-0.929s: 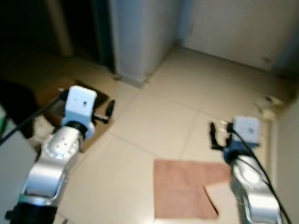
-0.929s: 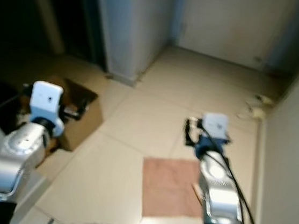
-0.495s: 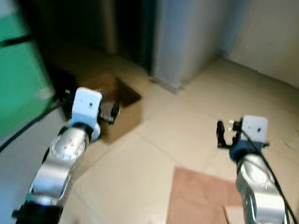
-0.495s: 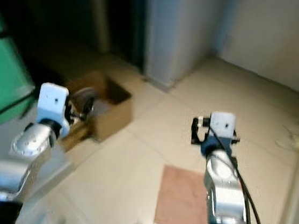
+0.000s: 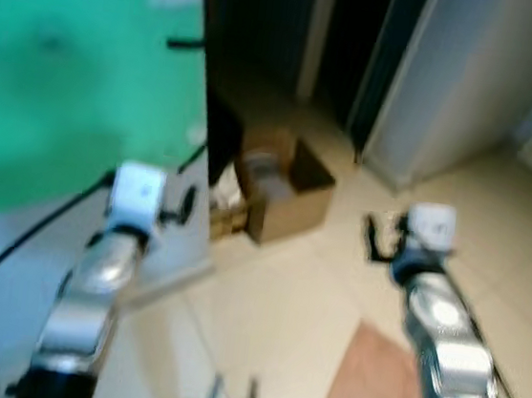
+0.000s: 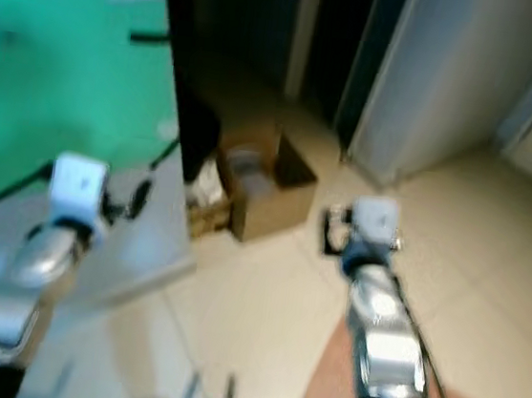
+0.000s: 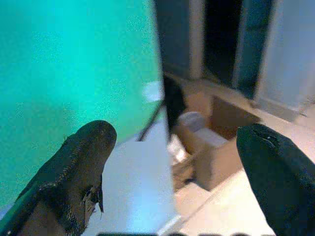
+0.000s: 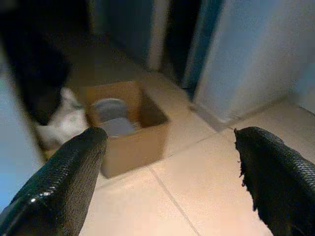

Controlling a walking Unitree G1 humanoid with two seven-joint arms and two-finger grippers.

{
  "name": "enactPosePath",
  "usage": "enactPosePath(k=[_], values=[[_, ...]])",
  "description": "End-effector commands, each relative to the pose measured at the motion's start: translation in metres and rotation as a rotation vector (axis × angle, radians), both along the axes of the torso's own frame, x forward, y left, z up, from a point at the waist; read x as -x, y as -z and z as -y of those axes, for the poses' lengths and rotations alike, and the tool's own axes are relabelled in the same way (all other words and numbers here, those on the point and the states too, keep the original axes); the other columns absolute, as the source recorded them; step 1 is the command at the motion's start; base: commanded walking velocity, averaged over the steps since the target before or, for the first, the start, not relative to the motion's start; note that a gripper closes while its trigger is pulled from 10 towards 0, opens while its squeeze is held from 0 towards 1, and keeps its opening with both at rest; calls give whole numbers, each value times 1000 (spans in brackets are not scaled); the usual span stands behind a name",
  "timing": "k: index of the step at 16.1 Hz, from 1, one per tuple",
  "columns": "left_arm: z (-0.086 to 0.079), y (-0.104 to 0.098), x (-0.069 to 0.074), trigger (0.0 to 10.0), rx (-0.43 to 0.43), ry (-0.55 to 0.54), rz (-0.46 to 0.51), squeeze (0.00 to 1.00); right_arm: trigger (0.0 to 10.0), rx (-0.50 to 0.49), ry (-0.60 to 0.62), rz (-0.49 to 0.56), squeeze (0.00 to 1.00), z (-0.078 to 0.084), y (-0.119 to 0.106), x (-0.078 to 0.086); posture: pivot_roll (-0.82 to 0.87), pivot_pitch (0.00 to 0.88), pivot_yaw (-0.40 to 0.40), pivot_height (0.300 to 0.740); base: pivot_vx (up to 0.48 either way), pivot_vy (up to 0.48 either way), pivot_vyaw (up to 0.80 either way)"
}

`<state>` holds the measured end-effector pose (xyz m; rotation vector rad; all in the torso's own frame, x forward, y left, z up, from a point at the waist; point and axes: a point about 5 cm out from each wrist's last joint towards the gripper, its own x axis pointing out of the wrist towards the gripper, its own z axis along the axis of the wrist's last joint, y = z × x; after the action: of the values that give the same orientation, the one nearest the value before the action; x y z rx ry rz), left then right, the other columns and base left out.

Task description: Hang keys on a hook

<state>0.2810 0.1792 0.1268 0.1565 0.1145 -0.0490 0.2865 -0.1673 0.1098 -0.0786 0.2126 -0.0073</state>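
I am in the approach step, searching: no keys or hook can be made out, so next I must find them. My left gripper (image 7: 172,162) and right gripper (image 8: 170,167) are raised, fingers spread wide, holding nothing. Compared with before, my view has swung left, bringing the green wall (image 5: 80,63) and cardboard box (image 5: 287,187) closer

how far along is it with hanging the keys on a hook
Nothing looks done yet. Both grippers, left and right, are open and hold nothing. The robot faces a green panel and an open brown cardboard box on the floor. Finding keys and hook remains.
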Motion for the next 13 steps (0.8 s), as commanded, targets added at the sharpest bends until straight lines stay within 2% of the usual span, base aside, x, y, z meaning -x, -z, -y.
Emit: enactPosePath(k=[1,5,13], values=[[5,-4,0,10000,14,22,14,0,10000,9,8,-1,1000,5,-2,-1,-50,0,-8,740,0,0,800],[4,-4,0,10000,25,24,16,0,10000,11,-3,-7,1000,4,-2,-2,-46,0,-12,740,0,0,800],[1,-6,-1,10000,24,23,19,0,10000,10,-18,-10,1000,1,-2,-5,-43,0,-12,740,306,0,800]])
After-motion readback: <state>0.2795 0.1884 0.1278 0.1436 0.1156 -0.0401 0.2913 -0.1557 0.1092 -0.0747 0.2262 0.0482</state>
